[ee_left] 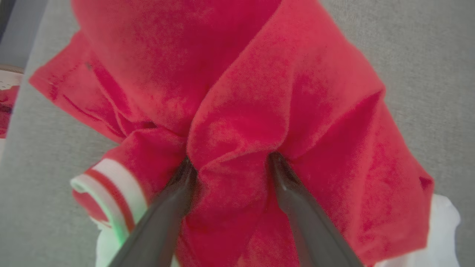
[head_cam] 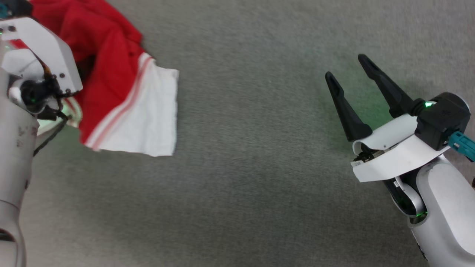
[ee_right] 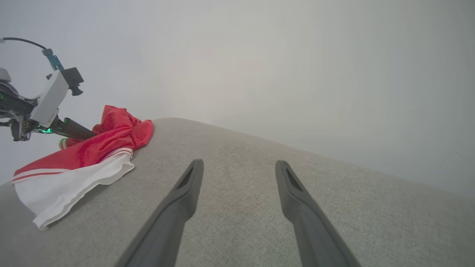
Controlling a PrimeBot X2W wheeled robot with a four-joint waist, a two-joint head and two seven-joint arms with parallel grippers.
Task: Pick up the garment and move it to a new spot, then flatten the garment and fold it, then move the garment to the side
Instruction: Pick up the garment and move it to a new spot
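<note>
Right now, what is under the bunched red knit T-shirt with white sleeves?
The grey textured fabric surface lies under the red knit T-shirt; its white sleeve rests on it. The left gripper has its fingers sunk in a red fold. The covered patch beneath cannot be seen.

Red garment (head_cam: 107,55) with white, red-striped sleeve lies on grey surface (head_cam: 252,167).
</note>
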